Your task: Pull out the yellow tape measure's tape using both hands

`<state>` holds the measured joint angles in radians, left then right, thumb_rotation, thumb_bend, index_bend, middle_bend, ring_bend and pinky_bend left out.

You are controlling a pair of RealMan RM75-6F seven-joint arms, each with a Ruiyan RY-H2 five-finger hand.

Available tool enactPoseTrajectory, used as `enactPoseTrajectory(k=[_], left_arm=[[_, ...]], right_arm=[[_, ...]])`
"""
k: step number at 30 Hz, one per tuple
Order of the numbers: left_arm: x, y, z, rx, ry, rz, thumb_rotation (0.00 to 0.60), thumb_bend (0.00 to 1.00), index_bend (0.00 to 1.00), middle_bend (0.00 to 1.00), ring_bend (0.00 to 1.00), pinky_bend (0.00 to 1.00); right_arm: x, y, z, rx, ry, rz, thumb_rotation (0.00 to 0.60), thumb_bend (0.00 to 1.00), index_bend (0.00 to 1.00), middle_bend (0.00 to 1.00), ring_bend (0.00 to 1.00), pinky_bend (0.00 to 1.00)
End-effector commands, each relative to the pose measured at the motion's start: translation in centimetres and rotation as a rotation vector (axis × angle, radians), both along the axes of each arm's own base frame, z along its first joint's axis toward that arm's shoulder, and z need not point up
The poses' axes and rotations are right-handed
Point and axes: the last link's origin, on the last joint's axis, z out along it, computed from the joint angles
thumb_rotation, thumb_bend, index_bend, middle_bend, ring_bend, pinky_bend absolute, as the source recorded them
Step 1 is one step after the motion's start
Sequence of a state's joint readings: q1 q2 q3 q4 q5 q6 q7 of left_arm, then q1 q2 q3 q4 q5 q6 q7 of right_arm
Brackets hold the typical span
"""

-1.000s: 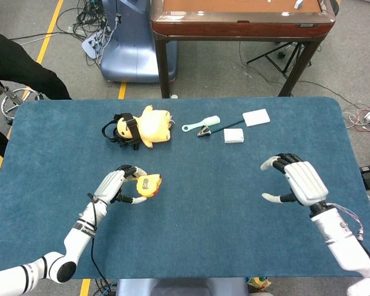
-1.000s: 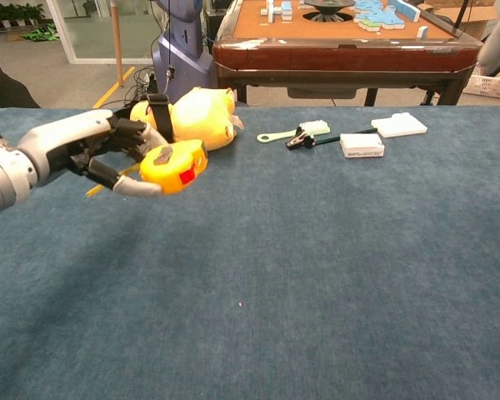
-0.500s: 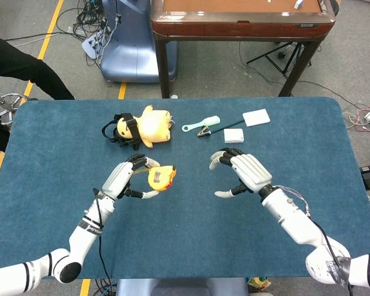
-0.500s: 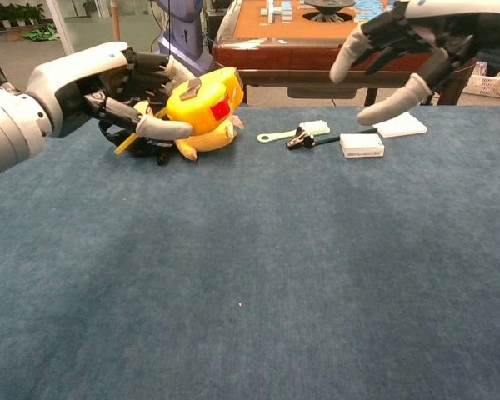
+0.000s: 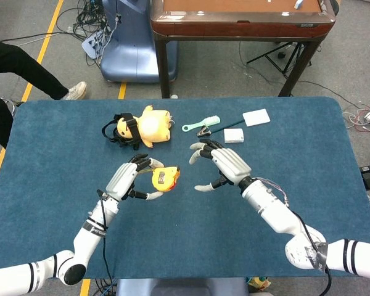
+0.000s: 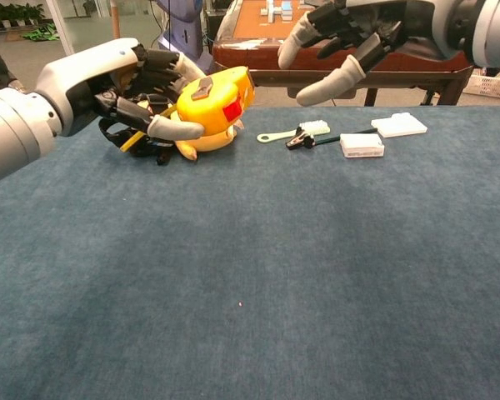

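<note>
We see the fingers of our left hand (image 5: 128, 180) wrapped around the yellow tape measure (image 5: 163, 179), thumb under it and the others curled over its back, so the case is lifted clear of the bench (image 5: 61, 154) and held above the middle of the blue surface, a little toward the left edge. In the chest view the same case (image 6: 215, 98) shows its red patch facing toward our right hand (image 5: 224, 165), which we judge to be the side opposite the one the tape comes from, though we cannot make out the tape's tip in either view. Our right hand's fingers are spread and half-curled, holding nothing, and they hang just beside the case without touching it. So we judge the first part done: the tape measure is picked up and presented. What is left is the real work: the right hand has to close on the case and draw it away while the left hand keeps the tape's end steady. Some tape is visibly out already. Farther off, toward the far edge of the bench, lie a yellow plush toy (image 5: 151, 125) with black straps, a pale green brush (image 5: 201, 124), and two small white boxes (image 5: 234, 135), all well apart from both hands.
</note>
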<state>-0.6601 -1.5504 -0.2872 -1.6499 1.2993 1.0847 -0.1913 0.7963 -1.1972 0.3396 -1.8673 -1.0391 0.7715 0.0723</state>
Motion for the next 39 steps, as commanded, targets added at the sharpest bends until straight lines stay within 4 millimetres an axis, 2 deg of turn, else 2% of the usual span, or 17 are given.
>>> enactPoseTrajectory(k=[1, 17, 35, 39], left_arm=[[0.3, -0.1, 0.0, 0.000, 0.000, -0.009, 0.600, 0.15, 0.49, 0.48, 0.31, 0.10], [0.7, -0.3, 0.0, -0.010, -0.006, -0.010, 0.600, 0.15, 0.49, 0.48, 0.31, 0.10], [0.5, -0.2, 0.0, -0.017, -0.002, -0.002, 0.600, 0.15, 0.49, 0.48, 0.31, 0.10], [0.3, -0.1, 0.0, -0.022, -0.010, 0.009, 0.600, 0.15, 0.49, 0.48, 0.31, 0.10]], right_arm=[[0.5, -0.3, 0.0, 0.011, -0.009, 0.002, 0.600, 0.18, 0.38, 0.17, 0.06, 0.06], [2.2, -1.0, -1.0, 0.081, -0.027, 0.003, 0.600, 0.18, 0.38, 0.17, 0.06, 0.06], [2.8, -1.1, -1.8, 0.123, -0.011, 0.000, 0.600, 0.18, 0.38, 0.17, 0.06, 0.06], [2.6, -1.2, -1.9, 0.135, -0.003, -0.009, 0.600, 0.21, 0.39, 0.17, 0.06, 0.06]])
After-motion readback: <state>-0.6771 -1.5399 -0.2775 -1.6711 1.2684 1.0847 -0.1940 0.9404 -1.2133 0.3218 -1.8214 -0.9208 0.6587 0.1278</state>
